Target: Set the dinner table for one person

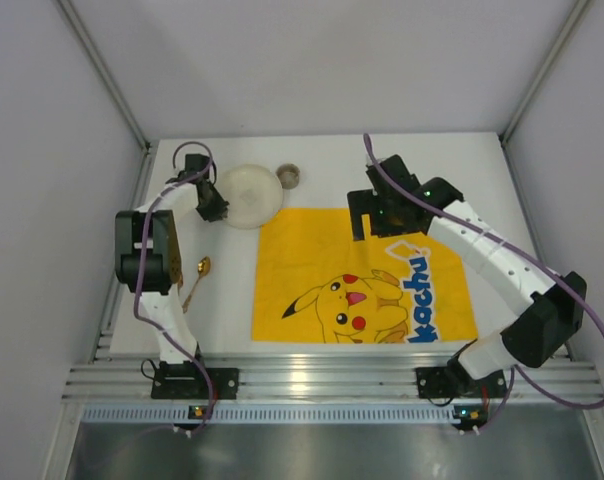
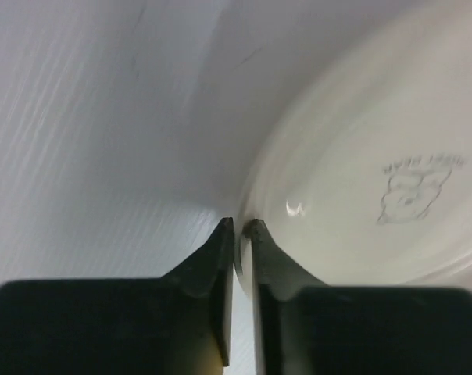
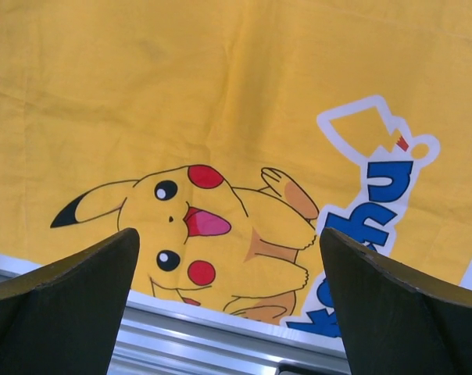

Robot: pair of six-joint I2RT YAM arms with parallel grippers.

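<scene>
Pinching the rim of the white plate (image 2: 361,180), our left end effector (image 2: 237,228) sits narrow. We hold the right end effector (image 3: 228,234) wide over the yellow mat (image 3: 142,94).

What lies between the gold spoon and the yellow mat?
Nothing: only bare dinner table separates the spoon from the mat, as the top view shows.
</scene>
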